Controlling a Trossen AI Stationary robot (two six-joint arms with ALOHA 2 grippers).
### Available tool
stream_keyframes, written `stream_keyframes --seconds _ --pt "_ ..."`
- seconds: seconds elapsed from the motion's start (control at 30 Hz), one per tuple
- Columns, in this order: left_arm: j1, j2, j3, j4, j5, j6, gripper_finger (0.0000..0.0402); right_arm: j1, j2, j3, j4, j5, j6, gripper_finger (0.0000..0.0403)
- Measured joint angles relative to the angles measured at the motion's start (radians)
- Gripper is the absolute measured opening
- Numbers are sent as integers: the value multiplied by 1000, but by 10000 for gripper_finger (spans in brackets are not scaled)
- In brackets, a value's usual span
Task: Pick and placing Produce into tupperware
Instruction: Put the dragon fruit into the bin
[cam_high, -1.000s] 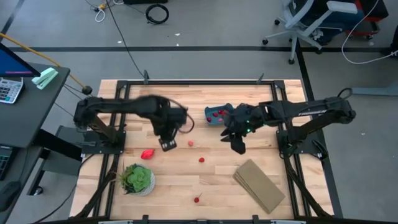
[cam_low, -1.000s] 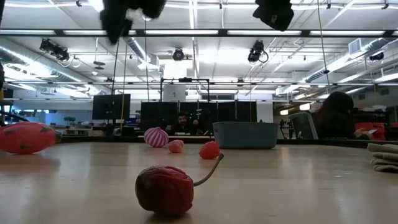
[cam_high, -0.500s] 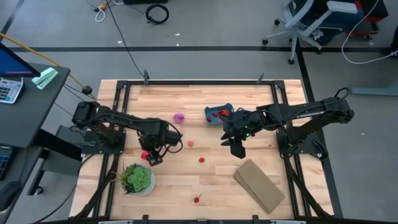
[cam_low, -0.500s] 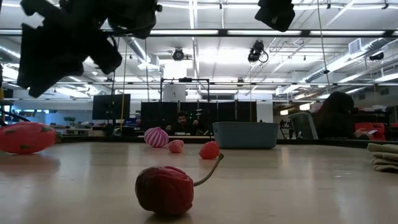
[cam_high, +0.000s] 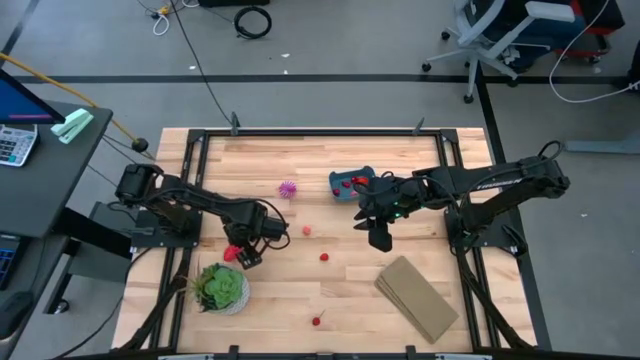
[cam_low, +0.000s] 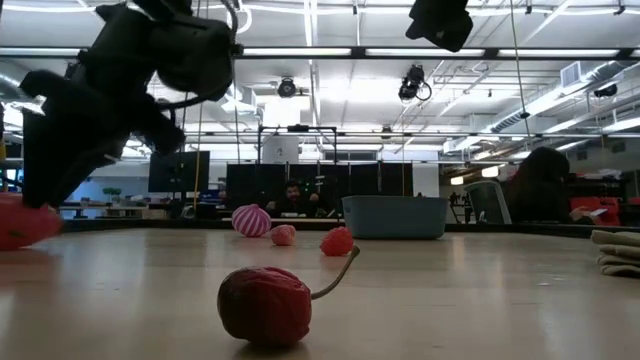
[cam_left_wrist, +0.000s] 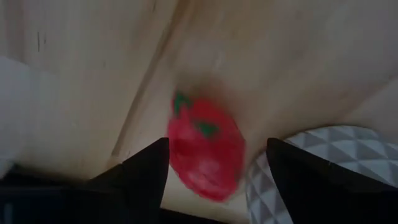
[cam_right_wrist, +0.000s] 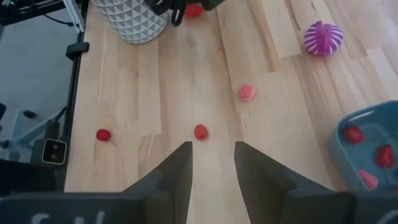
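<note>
Jaws of left gripper (cam_left_wrist: 214, 163) spread wide either side of big red strawberry (cam_left_wrist: 205, 152) with green flecks, lying on table (cam_high: 300, 290) beside white patterned plant pot (cam_left_wrist: 311, 162); not gripped. Teal tupperware (cam_high: 350, 184) at table's far middle, holds red pieces. Right gripper (cam_high: 380, 238) hovers beside it, fingers parted, empty. Small loose produce: purple spiky ball (cam_high: 289, 188), pink piece (cam_high: 307, 230), red berry (cam_high: 324, 257), cherry (cam_high: 317, 321).

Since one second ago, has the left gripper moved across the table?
Yes. In the high view the left gripper has moved from near the table's middle toward the potted plant, and its fingers now straddle the red strawberry.
</note>
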Motion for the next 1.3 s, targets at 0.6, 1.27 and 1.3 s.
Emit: stream_keyframes --seconds 0.6,1.27,1.3 --pt "0 0 -99 75 19 -2 281 0 0 0 3 0 6 129" --pt "14 0 -98 132 22 -21 262 -21 0 0 4 116 24 129" --pt "21 0 -98 131 21 -19 264 -24 0 0 4 116 24 129"
